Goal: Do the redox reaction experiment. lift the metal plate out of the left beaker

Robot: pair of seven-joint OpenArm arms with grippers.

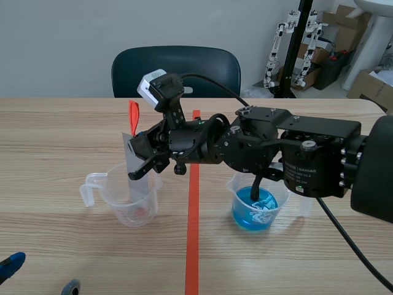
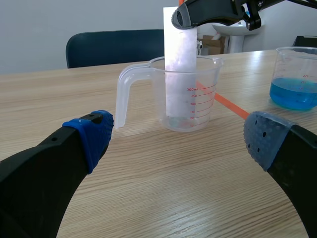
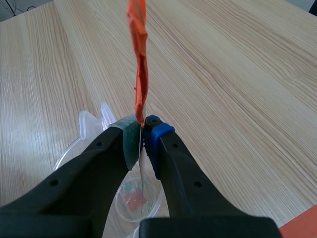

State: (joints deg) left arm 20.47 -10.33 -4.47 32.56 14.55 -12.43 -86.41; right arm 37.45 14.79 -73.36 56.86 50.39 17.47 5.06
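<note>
The right pincer (image 1: 142, 158) is clenched on the upper part of the metal plate (image 1: 129, 161), just under its orange tag (image 1: 133, 115). The plate stands nearly upright with its lower end inside the clear beaker (image 1: 132, 200), at 9 o'clock from the orange tape line (image 1: 193, 246) on the tabletop (image 1: 55, 141). A beaker of blue liquid (image 1: 255, 209) sits at 3 o'clock from that line. The left pincer (image 1: 40, 276) is released, low at 7 o'clock from the clear beaker
</note>
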